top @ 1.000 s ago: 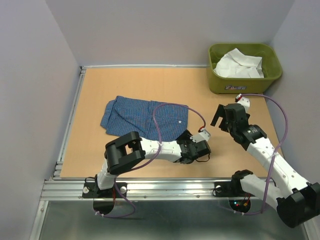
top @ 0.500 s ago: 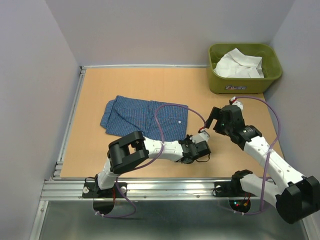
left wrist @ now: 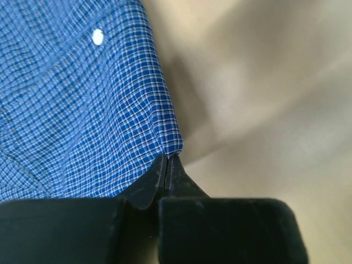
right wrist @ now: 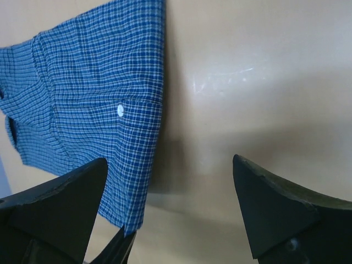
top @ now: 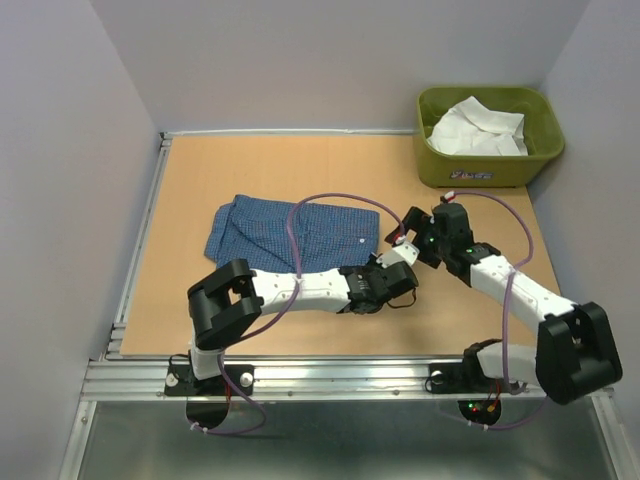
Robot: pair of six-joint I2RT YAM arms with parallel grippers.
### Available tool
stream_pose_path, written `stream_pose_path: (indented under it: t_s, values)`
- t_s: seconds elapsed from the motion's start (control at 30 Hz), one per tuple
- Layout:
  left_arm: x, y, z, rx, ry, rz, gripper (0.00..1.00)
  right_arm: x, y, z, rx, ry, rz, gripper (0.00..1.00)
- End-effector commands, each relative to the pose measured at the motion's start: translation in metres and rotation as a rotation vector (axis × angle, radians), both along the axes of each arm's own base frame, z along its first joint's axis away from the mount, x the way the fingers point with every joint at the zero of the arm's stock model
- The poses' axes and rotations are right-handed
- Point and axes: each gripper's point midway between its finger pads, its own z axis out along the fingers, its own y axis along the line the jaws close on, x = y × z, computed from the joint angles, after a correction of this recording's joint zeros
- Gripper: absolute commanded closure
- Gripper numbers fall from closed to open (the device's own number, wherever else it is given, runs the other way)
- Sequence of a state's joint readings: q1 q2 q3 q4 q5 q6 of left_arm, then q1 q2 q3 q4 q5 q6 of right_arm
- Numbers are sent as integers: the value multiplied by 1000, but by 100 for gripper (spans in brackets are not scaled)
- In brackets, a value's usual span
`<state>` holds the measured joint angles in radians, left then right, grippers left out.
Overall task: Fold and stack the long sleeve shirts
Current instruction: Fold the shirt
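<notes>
L gripper (left wrist: 166,165) was pinched shut on the near-right corner of the blue shirt (top: 290,232), which lay part-folded on the table (top: 200,180). R gripper (right wrist: 165,206) hung wide open and empty, just beside that shirt's right edge. Judged best: R nips the same edge farther up, and L lets go as R closes. Cloth was thin, fine-checked, limp. White shirt (top: 475,125) sat crumpled in the green tub (top: 440,170).
</notes>
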<state>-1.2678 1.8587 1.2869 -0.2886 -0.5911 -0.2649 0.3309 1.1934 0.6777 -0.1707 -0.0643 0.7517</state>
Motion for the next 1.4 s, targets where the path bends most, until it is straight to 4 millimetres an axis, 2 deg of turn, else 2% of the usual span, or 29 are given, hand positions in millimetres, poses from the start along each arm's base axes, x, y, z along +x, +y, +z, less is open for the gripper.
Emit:
stream_pose_path:
  t_s: [0.0, 0.07, 0.1, 0.23, 0.4, 0.53, 0.57, 0.67, 0.8, 0.9, 0.93, 1.0, 1.03, 1.1, 1.13, 1.2, 1.23, 1.27, 1.3, 1.33, 1.37]
  values:
    - [0, -10, 37, -127, -19, 10, 100, 12, 36, 1, 190, -10, 88, 0]
    - [1, -9, 37, -135, -18, 24, 100, 14, 51, 2, 258, -15, 143, 0]
    - [0, -8, 36, -139, -15, 26, 100, 13, 54, -11, 277, 26, 143, 0]
    - [-2, -11, 37, -161, 1, 25, 100, 16, 68, -23, 354, 39, 182, 1]
    - [-4, -16, 43, -192, 14, 22, 100, 9, 74, -44, 411, 97, 183, 3]
    - [-8, -22, 44, -224, 42, 8, 100, 9, 79, -60, 424, 120, 202, 9]
    - [-10, -23, 40, -224, 53, 6, 100, 8, 80, -70, 423, 146, 205, 10]
    - [-12, -24, 35, -218, 68, 6, 100, 11, 81, -79, 426, 156, 202, 17]
    - [-17, -29, 38, -255, 96, 0, 100, 15, 82, -94, 422, 165, 195, 36]
    - [-23, -34, 40, -286, 125, -5, 100, 24, 82, -95, 411, 146, 185, 48]
    - [-23, -35, 39, -290, 131, -4, 100, 26, 82, -95, 407, 139, 185, 58]
    - [-30, -39, 39, -312, 162, -13, 100, 30, 82, -93, 399, 123, 190, 70]
    - [-33, -40, 40, -323, 172, -19, 99, 33, 83, -91, 393, 110, 199, 82]
    - [-36, -40, 43, -344, 186, -23, 96, 36, 82, -89, 380, 91, 209, 93]
    - [-37, -40, 46, -355, 182, -19, 91, 35, 82, -89, 373, 89, 215, 99]
    - [-33, -33, 58, -379, 156, 4, 85, 33, 82, -89, 357, 84, 236, 99]
    - [-29, -29, 63, -394, 150, 26, 77, 30, 81, -91, 346, 96, 247, 99]
    - [-26, -25, 68, -406, 146, 39, 72, 29, 82, -91, 336, 98, 263, 99]
    - [-24, -20, 80, -430, 140, 51, 68, 27, 81, -89, 306, 82, 307, 100]
    - [-21, -16, 85, -444, 138, 64, 60, 17, 78, -98, 270, 140, 322, 100]
    - [-15, -8, 99, -490, 136, 90, 57, 21, 77, -95, 239, 134, 339, 100]
